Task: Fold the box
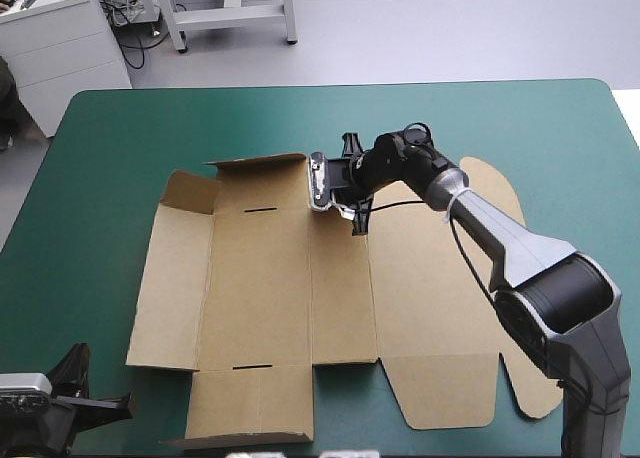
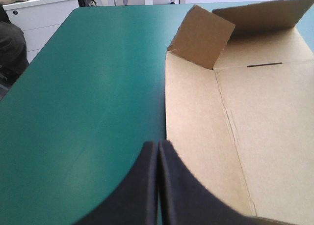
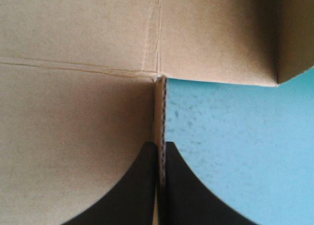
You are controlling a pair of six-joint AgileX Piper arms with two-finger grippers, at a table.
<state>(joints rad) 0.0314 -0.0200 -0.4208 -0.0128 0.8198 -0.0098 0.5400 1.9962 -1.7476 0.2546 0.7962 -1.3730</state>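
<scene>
Box [image 1: 290, 288] mostly flat on teal-green cover [image 1: 120, 148], right claw [image 3: 160, 154] pinched on its far edge, left claw [image 2: 158, 149] closed, empty.

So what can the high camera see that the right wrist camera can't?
Only the high view shows the whole box, lying mostly flat, and the left gripper, off the box by the table's near left corner. Only the right wrist view shows, close up, the board's thin edge pinched between the black fingers of the right gripper. Both show brown board and the teal-green cover.
</scene>
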